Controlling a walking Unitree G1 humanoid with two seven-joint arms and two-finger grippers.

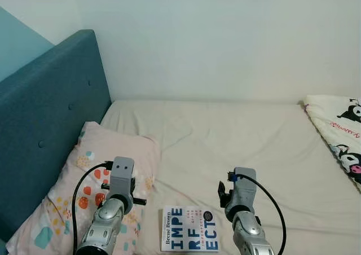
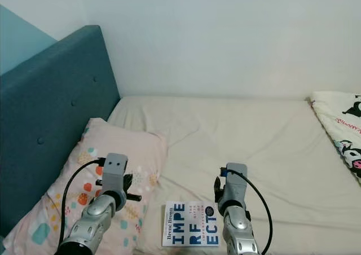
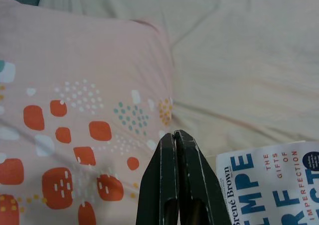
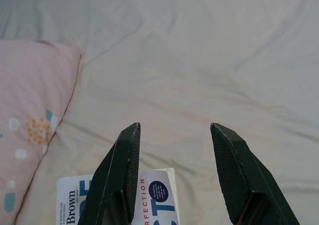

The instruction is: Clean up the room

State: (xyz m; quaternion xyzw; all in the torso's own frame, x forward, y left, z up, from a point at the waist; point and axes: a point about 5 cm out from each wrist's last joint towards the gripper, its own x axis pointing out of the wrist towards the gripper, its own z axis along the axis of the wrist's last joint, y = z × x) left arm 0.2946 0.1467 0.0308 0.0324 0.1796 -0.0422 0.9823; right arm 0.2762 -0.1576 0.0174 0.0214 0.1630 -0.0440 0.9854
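A white book with big blue letters lies flat on the beige sheet near the bed's front edge. It sits between my two arms, just right of a pink patterned pillow. In the left wrist view my left gripper is shut with nothing in it. It hovers over the pillow's edge, with the book close beside it. In the right wrist view my right gripper is open above the sheet. A corner of the book lies under its one finger.
A teal padded headboard runs along the left. A white blanket with cartoon prints lies at the right edge of the bed. The beige sheet stretches back to the white wall.
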